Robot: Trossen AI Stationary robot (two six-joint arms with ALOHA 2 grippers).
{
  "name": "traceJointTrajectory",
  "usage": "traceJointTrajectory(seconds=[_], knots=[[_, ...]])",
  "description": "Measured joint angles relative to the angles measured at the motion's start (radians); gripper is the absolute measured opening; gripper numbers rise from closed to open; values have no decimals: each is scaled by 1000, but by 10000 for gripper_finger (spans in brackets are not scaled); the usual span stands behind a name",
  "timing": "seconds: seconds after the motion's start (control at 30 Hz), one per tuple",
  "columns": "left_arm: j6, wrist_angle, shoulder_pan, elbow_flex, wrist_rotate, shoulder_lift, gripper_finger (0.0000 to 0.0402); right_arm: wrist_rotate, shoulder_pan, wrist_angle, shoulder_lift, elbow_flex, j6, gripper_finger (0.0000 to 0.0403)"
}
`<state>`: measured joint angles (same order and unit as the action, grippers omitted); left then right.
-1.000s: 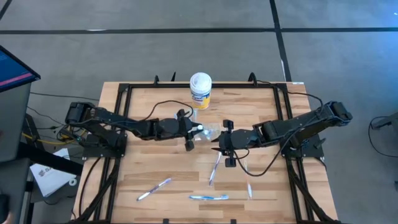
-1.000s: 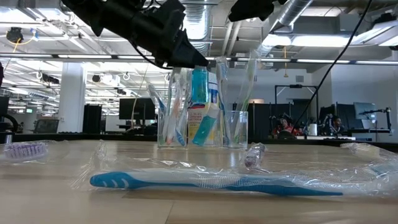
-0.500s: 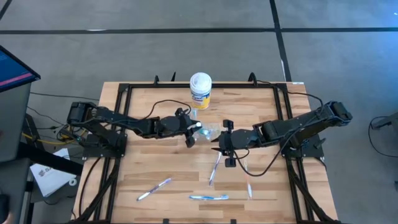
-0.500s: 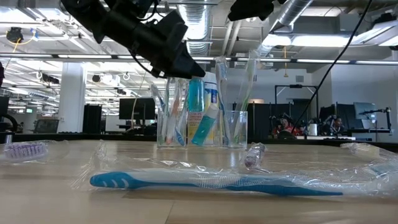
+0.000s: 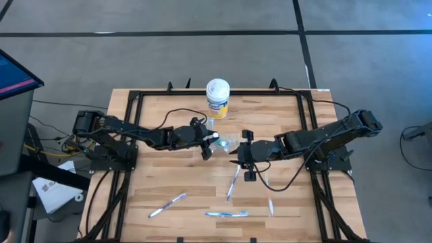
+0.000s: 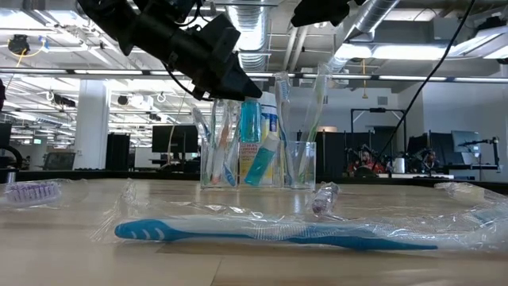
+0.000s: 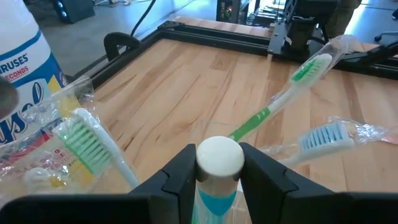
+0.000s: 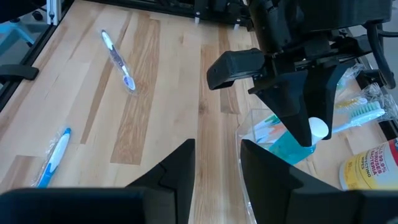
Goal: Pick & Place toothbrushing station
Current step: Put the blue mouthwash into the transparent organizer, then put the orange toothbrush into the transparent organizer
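**A:** How far along are you?

**B:** Partway. Your clear cup (image 6: 258,163) at table centre already holds several brushes and a teal tube (image 7: 217,163); four wrapped toothbrushes (image 5: 227,214) lie along the near edge.

**A:** And your arms?

**B:** Your left gripper (image 7: 217,180) hovers over the cup, fingers flanking the tube's white cap. Your right gripper (image 8: 217,165) waits beside the cup, spread and empty.

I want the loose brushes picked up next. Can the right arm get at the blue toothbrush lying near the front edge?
Probably yes. The blue toothbrush lies alone on bare wood, nothing over it, and the right hand hovers just behind it by the cup.
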<state>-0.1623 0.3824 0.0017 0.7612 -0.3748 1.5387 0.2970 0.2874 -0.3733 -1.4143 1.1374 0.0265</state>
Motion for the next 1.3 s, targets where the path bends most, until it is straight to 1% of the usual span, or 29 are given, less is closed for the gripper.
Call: traceJointTrajectory(seconds=[0.2,0.67,0.83,1.0,1.13,1.3], knots=[[0,0,0,0,1,0,105,0,0,0,0,0,0,118],[0,3,0,0,2,0,152,0,0,0,0,0,-1,118],[0,15,0,0,2,-1,163,0,0,0,0,0,-1,118],[0,18,-4,0,7,-14,164,0,0,-11,0,0,-1,118],[5,24,-21,0,45,-19,157,-14,0,-31,0,0,23,118],[6,28,-60,1,82,-30,151,-69,8,-73,0,0,55,118]])
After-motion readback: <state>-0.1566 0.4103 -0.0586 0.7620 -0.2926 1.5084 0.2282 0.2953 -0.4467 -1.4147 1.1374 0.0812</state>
